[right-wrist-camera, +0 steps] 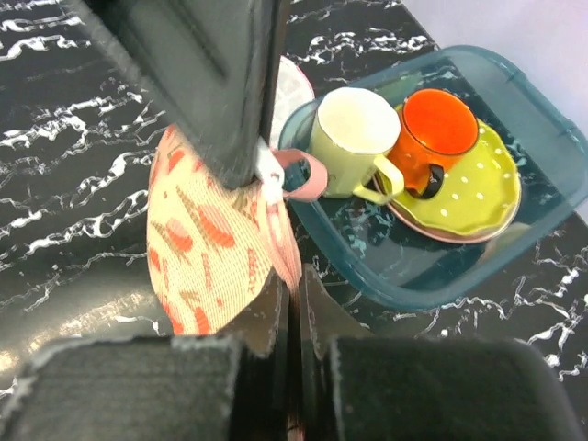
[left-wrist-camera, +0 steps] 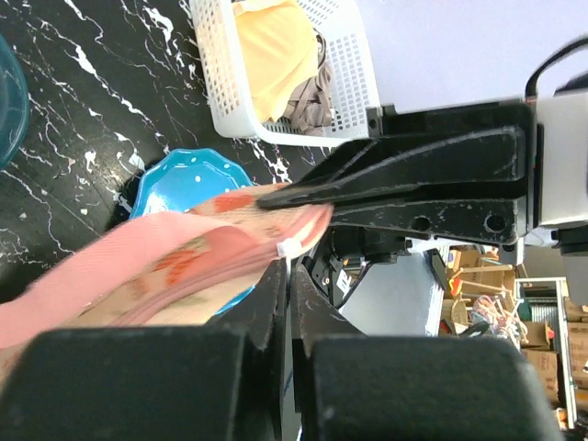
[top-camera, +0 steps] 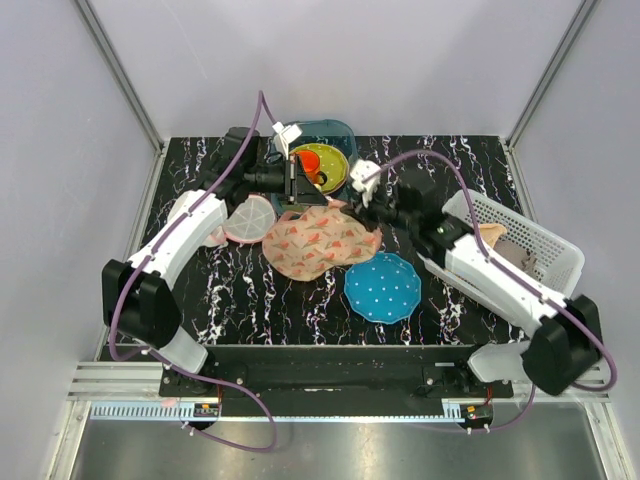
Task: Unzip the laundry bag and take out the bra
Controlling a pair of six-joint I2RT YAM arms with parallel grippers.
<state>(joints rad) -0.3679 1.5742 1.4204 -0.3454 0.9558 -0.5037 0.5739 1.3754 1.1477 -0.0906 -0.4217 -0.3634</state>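
The laundry bag, peach with red prints and pink edging, hangs above mid-table, held up by both my grippers. My left gripper is shut on the white zipper pull at the bag's far edge; its tip meets the pink edging. My right gripper is shut on the bag's right edge. In the right wrist view its tip pinches the pink rim of the bag, and the pink strap loop hangs close to it. The bra is hidden.
A round white mesh pink-rimmed piece lies left of the bag. A blue plate lies at its near right. A teal tray with a green plate and two cups stands behind. A white basket holding fabric stands at the right.
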